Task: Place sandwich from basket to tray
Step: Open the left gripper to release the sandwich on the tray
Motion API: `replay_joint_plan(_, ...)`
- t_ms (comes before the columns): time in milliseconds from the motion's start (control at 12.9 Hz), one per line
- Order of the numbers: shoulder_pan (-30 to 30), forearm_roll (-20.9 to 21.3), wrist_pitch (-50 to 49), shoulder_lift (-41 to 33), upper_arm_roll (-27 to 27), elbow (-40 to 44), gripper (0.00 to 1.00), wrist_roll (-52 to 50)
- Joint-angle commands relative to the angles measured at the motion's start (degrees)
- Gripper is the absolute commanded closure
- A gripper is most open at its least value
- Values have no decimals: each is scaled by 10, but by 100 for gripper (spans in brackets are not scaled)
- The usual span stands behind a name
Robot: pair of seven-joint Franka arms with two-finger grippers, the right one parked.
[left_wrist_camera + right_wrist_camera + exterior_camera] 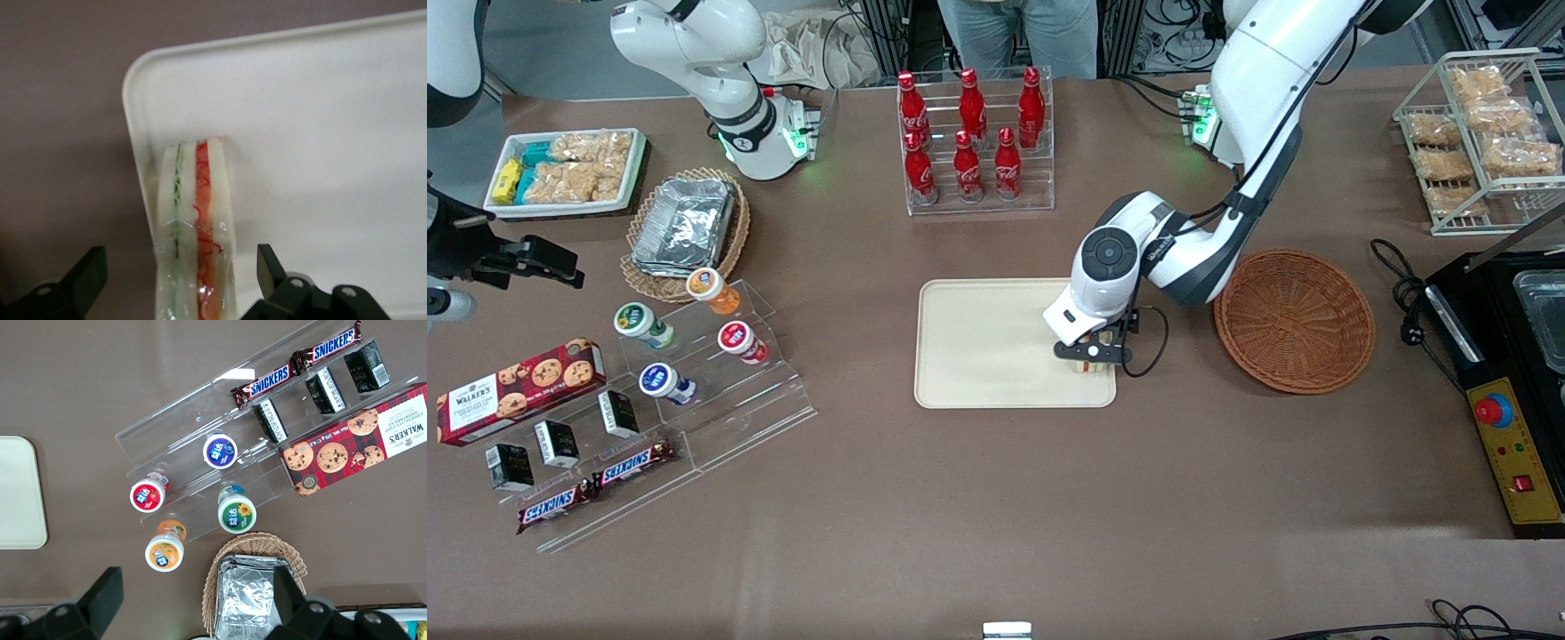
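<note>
The sandwich (197,227), a wrapped white wedge with red and green filling lines, stands on its edge on the cream tray (320,133), close to a rounded corner. My left gripper (181,273) is open and straddles it, with a gap between each black fingertip (270,267) and the bread. From the front, the gripper (1094,360) hangs low over the tray (978,347) at the corner nearest the camera on the working arm's side, and only a sliver of the sandwich (1089,366) shows under it. The reddish-brown basket (1294,320) sits beside the tray, toward the working arm's end.
A clear rack of red cola bottles (974,133) stands farther from the camera than the tray. A clear stepped display with yoghurt cups (694,347), a cookie box (520,389) and a tan basket with a foil container (685,227) lie toward the parked arm's end. A black control box (1507,391) sits past the basket.
</note>
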Motion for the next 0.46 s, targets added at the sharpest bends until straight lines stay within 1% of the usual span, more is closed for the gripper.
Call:
replay_joint_plan(0, 2, -1, -111, 0, -1, 96, 0, -3)
replay_joint_plan(155, 6, -1, -152, -7, 1, 131, 0, -3)
replay_joint_plan(232, 20, -1, -178, -7, -1, 153, 0, -1)
replay_joint_plan(387, 26, -12, -233, -5, -1, 201, 0, 54)
